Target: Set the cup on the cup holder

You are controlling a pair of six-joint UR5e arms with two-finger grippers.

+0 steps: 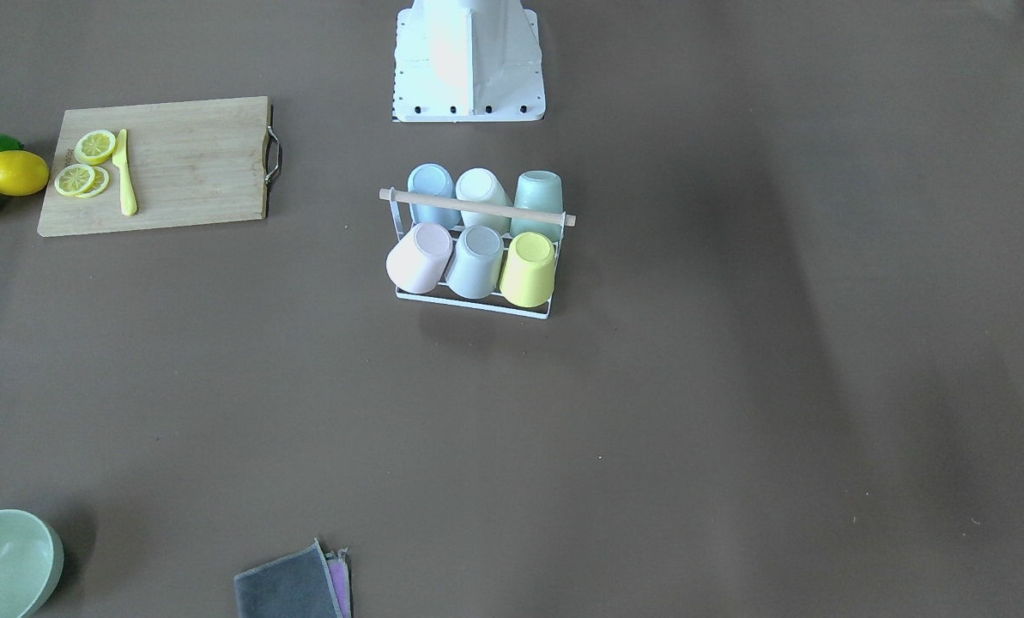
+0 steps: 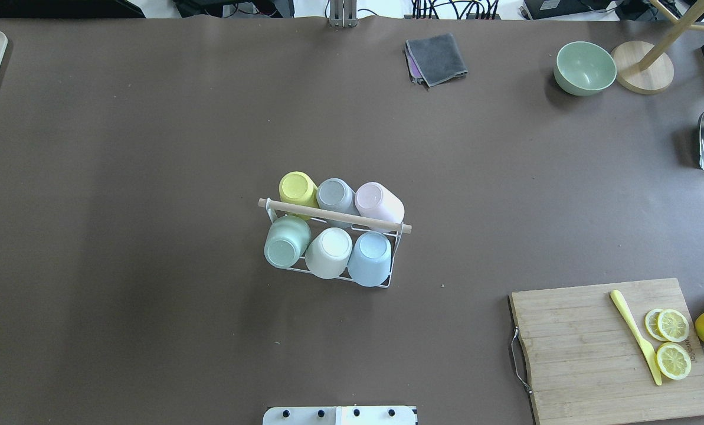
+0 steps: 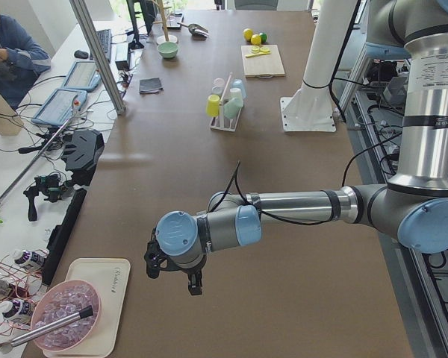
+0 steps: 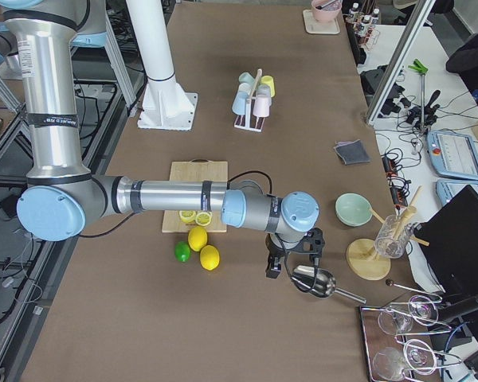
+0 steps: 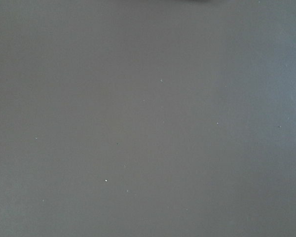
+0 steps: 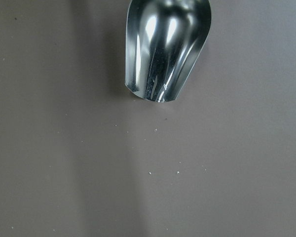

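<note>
Cup holder (image 2: 335, 215), well apart from both grippers. Its long axis, the wooden rod, runs from the side of the left gripper (image 3: 173, 277) toward that of the right gripper (image 4: 293, 263), slightly skewed. Six cups sit base-up on its prongs, three per side leaning outward, from the yellow cup (image 2: 297, 188) to the blue cup (image 2: 370, 257). The right gripper hangs just beside a metal scoop (image 6: 166, 47). Both grippers are parted.
</note>
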